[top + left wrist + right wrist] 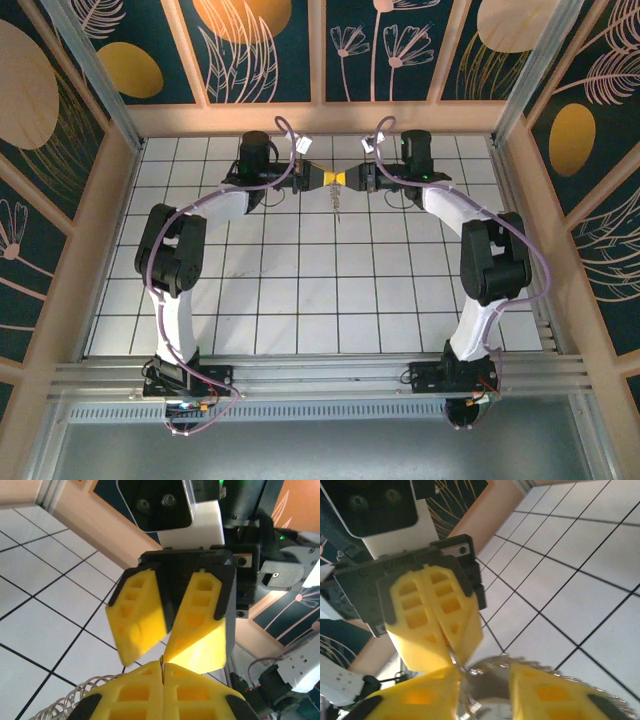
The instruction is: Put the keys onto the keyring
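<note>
Pinching the keyring [487, 700] by its thin edge, the left fingers [135, 692] were shut tight; the right fingers [137, 615] stood parted just beside it, above the desk [300, 290]. The keyring probably wanted holding level and still (no twisting) so the right fingers could thread the key cleanly.

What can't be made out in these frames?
Top view: tiny silver dangling item, too small to identify.
Left wrist view: thin metal sliver in the shut left pincer, hidden by its yellow fingers.
Right wrist view: silver coiled ring by the open right pincer, blurred and cut by the bottom edge.
</note>
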